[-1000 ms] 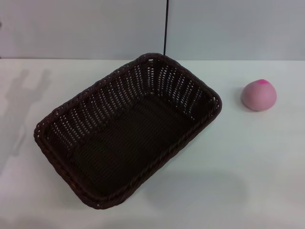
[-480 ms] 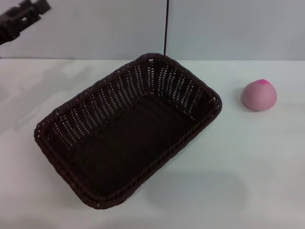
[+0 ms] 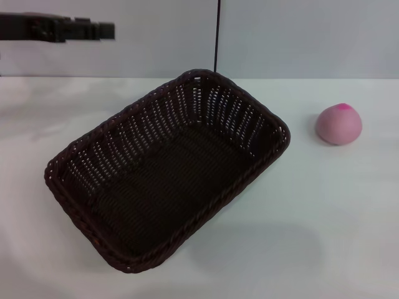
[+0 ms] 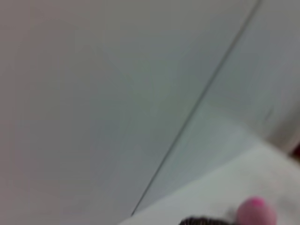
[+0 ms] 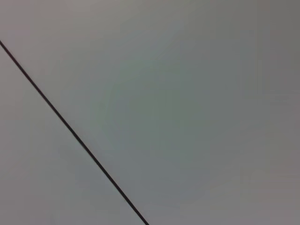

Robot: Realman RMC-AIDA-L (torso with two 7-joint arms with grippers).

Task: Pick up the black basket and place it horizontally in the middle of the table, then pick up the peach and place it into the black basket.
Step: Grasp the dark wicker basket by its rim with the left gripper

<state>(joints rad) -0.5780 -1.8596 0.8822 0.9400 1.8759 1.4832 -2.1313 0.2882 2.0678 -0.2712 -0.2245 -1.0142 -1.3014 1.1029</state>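
The black basket (image 3: 167, 174) rests on the table (image 3: 324, 237), set diagonally, one corner toward the far edge and the opposite corner toward the near left. Its position matches that of the earlier frames. The peach (image 3: 338, 124) lies on the table well apart from the basket, on its right side, unmoved. The left gripper (image 3: 93, 30) extends level above the far left of the table, farther inward than half a second ago; whether its fingers are spread or pressed together cannot be determined. The right gripper is out of view.
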